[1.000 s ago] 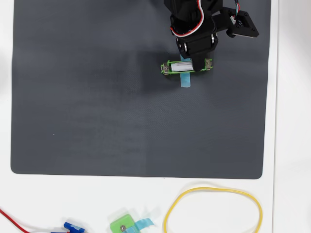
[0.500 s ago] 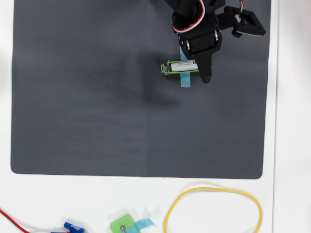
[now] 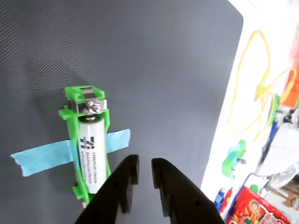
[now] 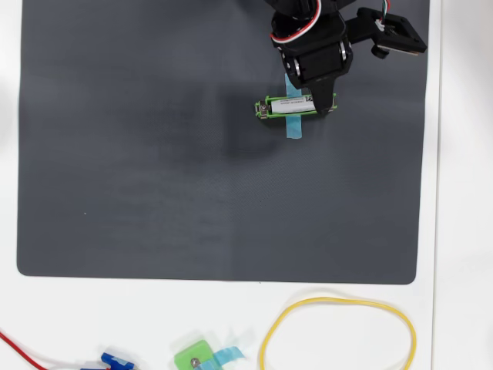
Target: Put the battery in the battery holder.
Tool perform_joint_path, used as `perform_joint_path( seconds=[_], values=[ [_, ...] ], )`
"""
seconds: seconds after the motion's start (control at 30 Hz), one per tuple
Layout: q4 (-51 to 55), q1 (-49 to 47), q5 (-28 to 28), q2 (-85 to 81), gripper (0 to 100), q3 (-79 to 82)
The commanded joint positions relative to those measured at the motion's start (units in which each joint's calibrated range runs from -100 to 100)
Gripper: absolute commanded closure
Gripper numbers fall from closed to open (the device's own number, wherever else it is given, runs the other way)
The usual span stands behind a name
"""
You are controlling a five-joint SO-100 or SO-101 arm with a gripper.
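Note:
The white battery [image 3: 91, 161] lies lengthwise inside the bright-green battery holder [image 3: 70, 112], which a light-blue tape strip [image 3: 37, 156] pins to the dark mat. In the overhead view the battery [image 4: 296, 106] fills the battery holder [image 4: 266, 108] near the top middle of the mat. My black gripper [image 3: 145, 167] hovers just to the right of the holder's near end in the wrist view. Its fingers stand a narrow slit apart and hold nothing. From overhead, the gripper [image 4: 323, 102] covers the holder's right end.
The grey mat [image 4: 154, 193] lies on a white table. Below the mat's front edge lie a yellow cable loop [image 4: 339, 331], a small squarish green piece with blue tape [image 4: 192, 358], a blue clip [image 4: 115, 361] and a red wire [image 4: 15, 345]. A red packet [image 3: 252, 210] shows in the wrist view.
Half a second ago the gripper reached past the holder's right end toward the lower edge of the overhead view; it has since drawn back up. The battery stays in the holder.

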Motion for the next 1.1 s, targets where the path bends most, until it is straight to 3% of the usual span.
perform_joint_path(
  seconds=[0.0, 1.07],
  values=[
    [-0.67, 0.07, 0.17, 5.08, 100, -1.13],
    [-0.75, -2.11, 1.32, 9.77, 100, -2.27]
  ],
)
